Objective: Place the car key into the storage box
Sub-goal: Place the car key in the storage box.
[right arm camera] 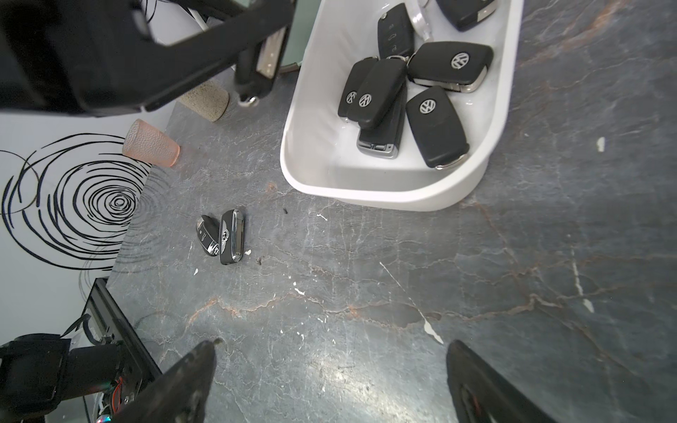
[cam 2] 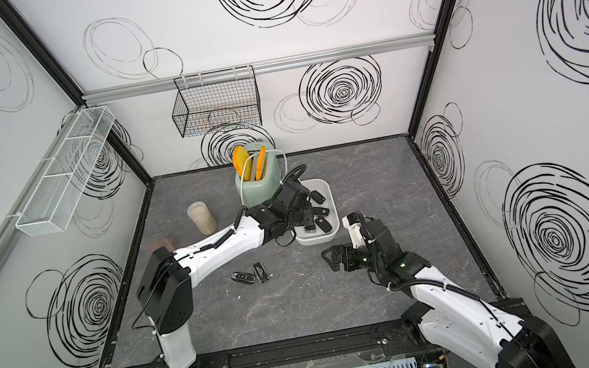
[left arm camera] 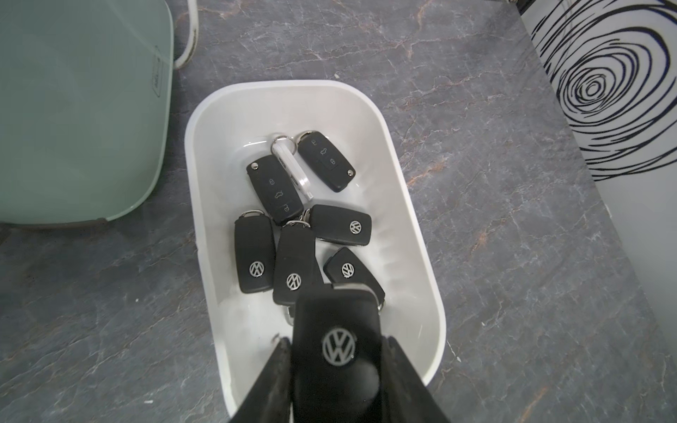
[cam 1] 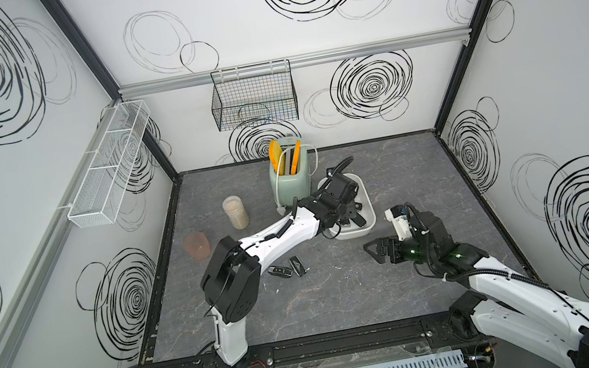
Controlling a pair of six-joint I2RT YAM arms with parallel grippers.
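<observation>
Top view: left gripper (cam 1: 352,218) hangs over the storage box (cam 1: 367,197).
Left wrist: jaws closed on a car key (left arm camera: 335,344) above the box inside, not yet released; next step is prob. open & let it drop.
Right wrist: right gripper (right arm camera: 331,346) spread wide, empty; two more keys (right arm camera: 221,238) lie on table (right arm camera: 366,293).

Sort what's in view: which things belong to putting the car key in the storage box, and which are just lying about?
Job in hand: car key, shut in the left gripper above the storage box; keys already in the box; two keys loose on the table.
Lying about: toaster, beige jar, pink cup, black wire basket, white mesh rack; right gripper open, empty.
</observation>
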